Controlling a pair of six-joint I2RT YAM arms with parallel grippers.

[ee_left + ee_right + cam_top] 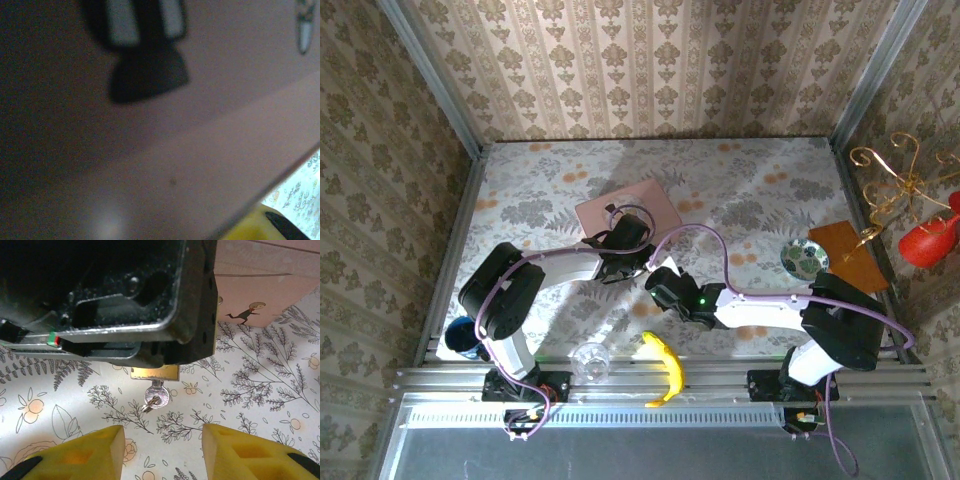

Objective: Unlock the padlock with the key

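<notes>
The padlock point(155, 373), a small brass block, sits tucked under the black body of the left gripper point(630, 255), which appears to be closed on it and holding it just above the flower-printed table point(260, 390). The key point(156, 394) is already seated in the padlock's underside. Its silvery head and a small ring hang below the brass, pointing toward the right wrist camera. The right gripper point(160, 452) is open, its two yellow fingers point(95, 455) set wide apart with nothing between them. The key lies ahead of that gap, roughly centred on it and a little toward the left finger, clear of both pads. Behind and to the right stands a pink tin point(260, 285) with a small printed figure. The step in hand looks like taking hold of the key to turn it. To do that well, the right gripper should advance straight until the key head sits squarely between the pads. It should then close on the flat faces rather than on the loose ring, and rotate about the key's own axis while the left gripper keeps the padlock steady. A grip that is off-centre or skewed would probably slip or tug the key out.
</notes>
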